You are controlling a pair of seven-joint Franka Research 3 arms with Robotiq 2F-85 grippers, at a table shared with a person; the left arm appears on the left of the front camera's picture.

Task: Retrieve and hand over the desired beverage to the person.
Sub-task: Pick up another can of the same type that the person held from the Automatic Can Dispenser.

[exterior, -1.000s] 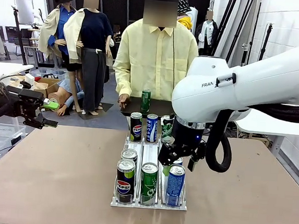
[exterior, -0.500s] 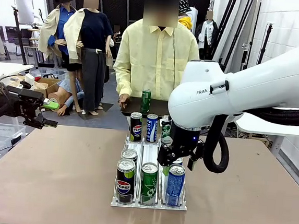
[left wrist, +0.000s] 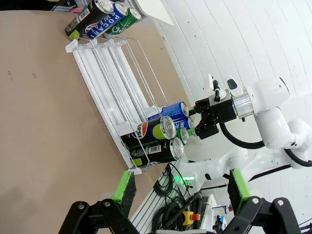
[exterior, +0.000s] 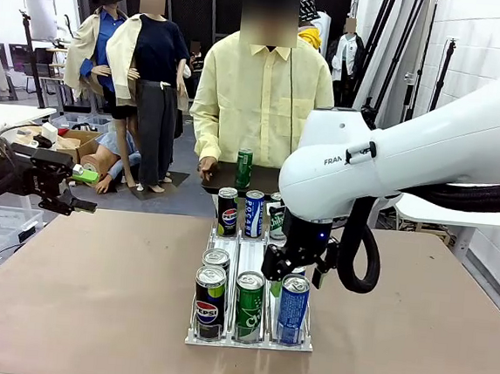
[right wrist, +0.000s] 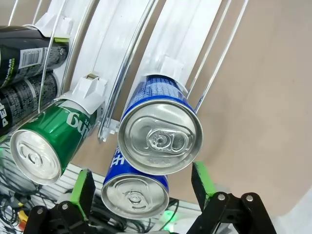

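A white wire rack (exterior: 248, 337) in the middle of the table holds upright beverage cans: black, green and blue in the near row, more at the far end. My right gripper (exterior: 289, 267) hangs open just above the blue cans (exterior: 293, 308) of the right lane. In the right wrist view its green pads (right wrist: 83, 187) flank two blue can tops (right wrist: 160, 141), touching neither. My left gripper (exterior: 67, 195) stands open, holding nothing, past the table's left edge. The person (exterior: 258, 91) stands at the far side holding a black tray (exterior: 220, 177) with a green can (exterior: 244, 167) on it.
The left wrist view looks along the table at the rack (left wrist: 109, 68) and my right arm's gripper (left wrist: 204, 119) over its near cans. The brown tabletop (exterior: 84, 286) is bare on both sides of the rack. Boxes and clutter lie off the table's left.
My right arm has shifted slightly left and lower over the right lane's blue cans. The left arm and the person have stayed still.
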